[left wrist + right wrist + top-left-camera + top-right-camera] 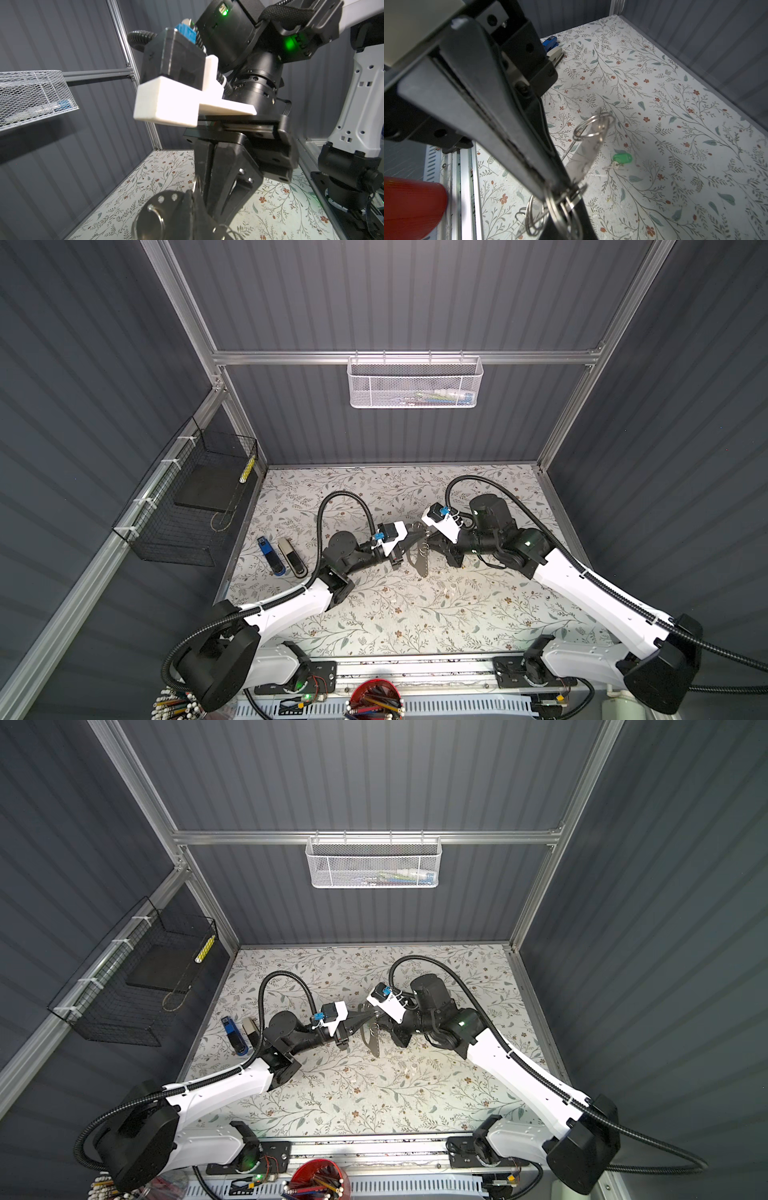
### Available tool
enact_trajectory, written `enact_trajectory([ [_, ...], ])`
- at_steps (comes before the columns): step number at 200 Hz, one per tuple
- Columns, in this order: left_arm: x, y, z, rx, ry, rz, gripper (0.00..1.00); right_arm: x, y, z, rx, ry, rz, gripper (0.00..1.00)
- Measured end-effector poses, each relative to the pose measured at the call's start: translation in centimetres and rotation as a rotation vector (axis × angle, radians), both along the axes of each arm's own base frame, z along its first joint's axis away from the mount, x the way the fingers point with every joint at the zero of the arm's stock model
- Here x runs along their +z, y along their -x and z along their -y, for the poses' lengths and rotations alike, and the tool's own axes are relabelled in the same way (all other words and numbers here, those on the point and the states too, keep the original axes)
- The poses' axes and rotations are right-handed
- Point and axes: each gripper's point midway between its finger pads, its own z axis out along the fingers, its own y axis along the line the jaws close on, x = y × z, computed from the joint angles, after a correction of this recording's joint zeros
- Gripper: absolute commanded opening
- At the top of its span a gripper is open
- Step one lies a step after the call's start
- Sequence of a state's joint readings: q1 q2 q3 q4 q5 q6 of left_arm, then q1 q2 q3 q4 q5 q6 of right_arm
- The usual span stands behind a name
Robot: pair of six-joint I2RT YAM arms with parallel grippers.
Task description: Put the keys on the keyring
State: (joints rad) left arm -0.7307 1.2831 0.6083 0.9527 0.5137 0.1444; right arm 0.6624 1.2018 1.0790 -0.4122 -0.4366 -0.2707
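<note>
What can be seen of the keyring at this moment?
The keyring is a flat grey metal oblong plate with small holes along its rim and several silver split rings threaded through them. It hangs tilted above the table, gripped near one end: the right tool pinches its rings, the left tool clamps the plate.

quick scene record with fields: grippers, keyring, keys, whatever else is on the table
left gripper: shut on flat grey metal keyring plate, held off the table
right gripper: shut on the plate's silver split rings
green-tagged silver key: lying loose on floral table
second key: not seen
blue stapler, grey stapler: side by side at left
</note>
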Motion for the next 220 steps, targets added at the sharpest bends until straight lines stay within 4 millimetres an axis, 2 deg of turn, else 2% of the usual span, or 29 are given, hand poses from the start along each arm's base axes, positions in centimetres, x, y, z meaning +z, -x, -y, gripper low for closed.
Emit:
enact_trajectory([
  [82, 0.8, -0.1, -0.4, 0.025, 0.049, 0.011, 0.00, 1.1, -0.4, -1.0, -0.044, -0.037, 0.023, 0.00],
  [161, 0.5, -0.4, -0.4, 0.041, 0.061, -0.003, 0.00, 0.6, -1.0, -1.0, -0.089, -0.013, 0.031, 0.00],
  [174, 0.5, -0.5, -0.4, 0.041, 0.062, -0.006, 0.00, 0.5, -1.0, -0.9, -0.090, -0.008, 0.033, 0.05],
  [203, 0.4, -0.4, -0.4, 0.038, 0.065, -0.013, 0.00, 0.5, -0.8, -0.7, -0.084, 0.007, 0.049, 0.26],
  [220, 0.6, -0.3, -0.4, 0.036, 0.071, -0.012, 0.00, 0.7, -0.5, -0.1, -0.080, 0.022, 0.069, 0.32],
])
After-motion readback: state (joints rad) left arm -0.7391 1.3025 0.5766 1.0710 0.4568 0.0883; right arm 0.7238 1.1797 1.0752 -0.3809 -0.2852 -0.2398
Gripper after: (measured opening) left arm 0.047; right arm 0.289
